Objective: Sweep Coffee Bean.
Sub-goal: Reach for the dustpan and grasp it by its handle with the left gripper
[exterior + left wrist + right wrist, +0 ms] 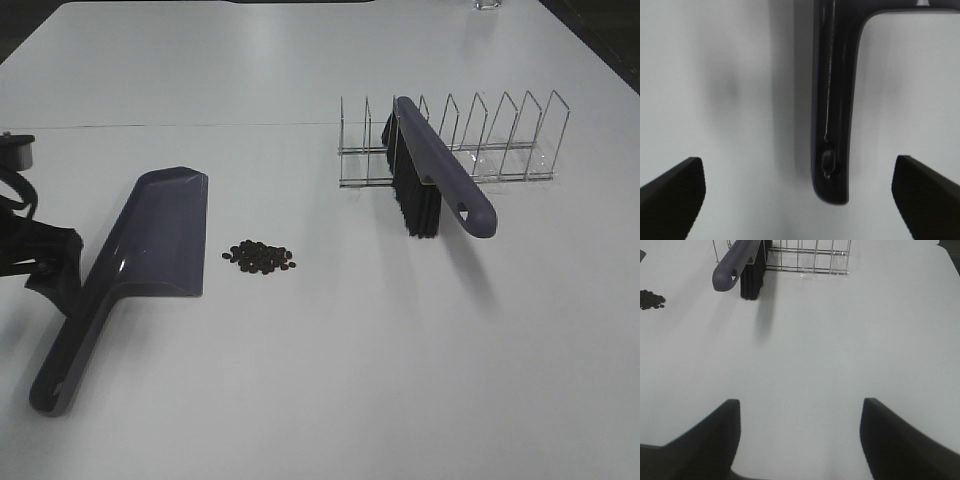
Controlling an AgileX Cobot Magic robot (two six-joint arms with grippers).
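Note:
The coffee beans (260,256) lie in a small dark pile on the white table, just right of the purple dustpan (160,235). The dustpan lies flat, its handle (832,125) pointing at the table's front left. My left gripper (52,262) is open and empty beside the handle; in the left wrist view (797,200) the handle end lies between its spread fingers. The purple brush (440,170) with black bristles leans in the wire rack (500,130). My right gripper (800,440) is open and empty, well short of the brush (735,265). The beans also show in the right wrist view (650,300).
The wire rack (805,260) stands at the back right of the table with the brush in one of its left slots. A seam line (180,125) runs across the table behind the dustpan. The base of a glass (487,5) stands at the far edge.

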